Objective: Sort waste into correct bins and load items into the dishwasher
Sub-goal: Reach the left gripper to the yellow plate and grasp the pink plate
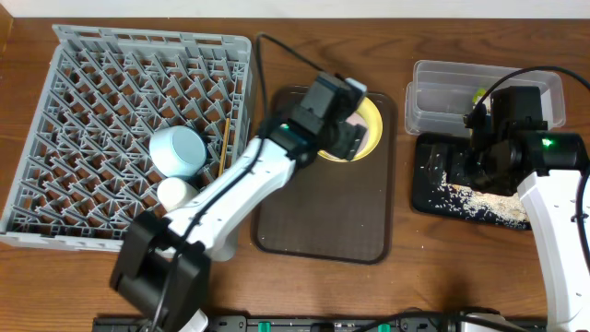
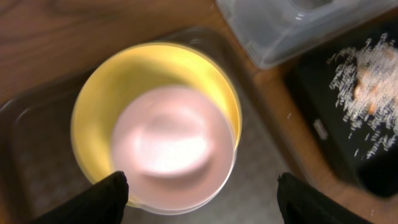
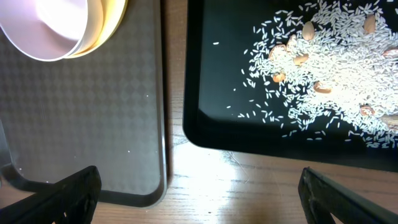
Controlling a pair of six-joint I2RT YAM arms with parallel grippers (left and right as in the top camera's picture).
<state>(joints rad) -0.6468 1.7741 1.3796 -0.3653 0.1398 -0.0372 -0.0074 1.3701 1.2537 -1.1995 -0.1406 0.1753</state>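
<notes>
Yellow plate [image 2: 99, 106] sits on the dark brown serving tray [image 1: 323, 212] with a pale pinkish-white dish [image 2: 171, 146] on top of it. The left fingers [image 2: 93, 202] hang right over it, spread wide, nothing in them. The right fingers [image 3: 62, 196] are wide apart and empty too, above the left side of the black tray [image 3: 211, 93], which has rice crumbs [image 3: 329, 68] scattered on it. The green wrapper [image 1: 478, 94] is in the clear tub [image 1: 516, 74]. The light blue bowl [image 1: 177, 150], white bowl [image 1: 175, 192] and chopsticks [image 1: 223, 143] are in the grey dish rack [image 1: 92, 83].
</notes>
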